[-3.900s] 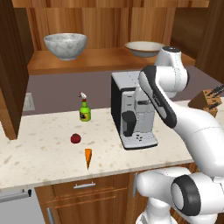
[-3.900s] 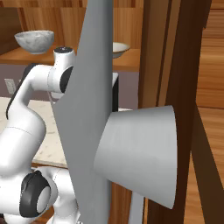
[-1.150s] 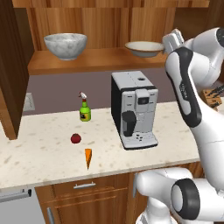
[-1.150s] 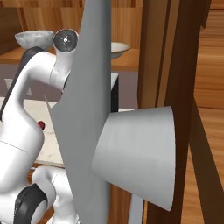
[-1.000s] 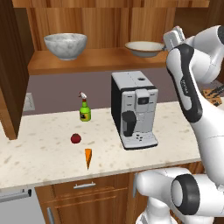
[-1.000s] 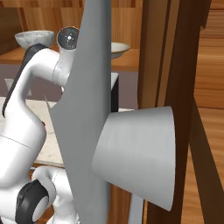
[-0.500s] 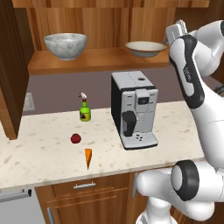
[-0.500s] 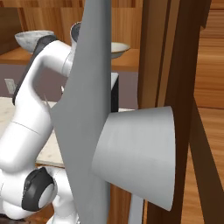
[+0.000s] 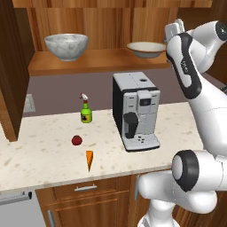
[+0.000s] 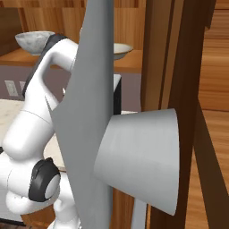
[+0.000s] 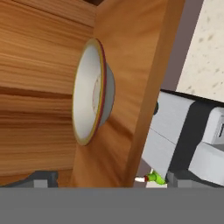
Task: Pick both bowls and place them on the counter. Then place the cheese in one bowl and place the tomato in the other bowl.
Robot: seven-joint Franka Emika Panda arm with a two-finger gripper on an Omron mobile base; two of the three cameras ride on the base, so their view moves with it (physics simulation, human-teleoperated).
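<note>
Along the bottom of the left base view runs the counter [image 9: 40,159], beige and speckled, with wooden cabinet fronts under it. Above it hangs a brown wooden shelf [image 9: 88,62], and between the two stands a grey coffee machine [image 9: 135,111] on the stone. The white arm [image 9: 195,84] rises from the lower right and bends up to shelf height. On the shelf's left sits the deep marbled bowl [image 9: 66,46] (grey-white, upright); well apart, at the shelf's right, sits the shallow beige bowl [image 9: 146,48], upright too, empty in the hand view. The gripper [image 9: 176,30] is just beside this bowl's right rim, not touching it as far as I can tell; its fingers stand spread wide with nothing between them. A small green spray bottle [image 9: 86,111] stands on the counter left of the machine. Nearer the front edge lies the tomato [image 9: 76,140], and just beside it, apart, the cheese [image 9: 89,159], its point toward the edge.
</note>
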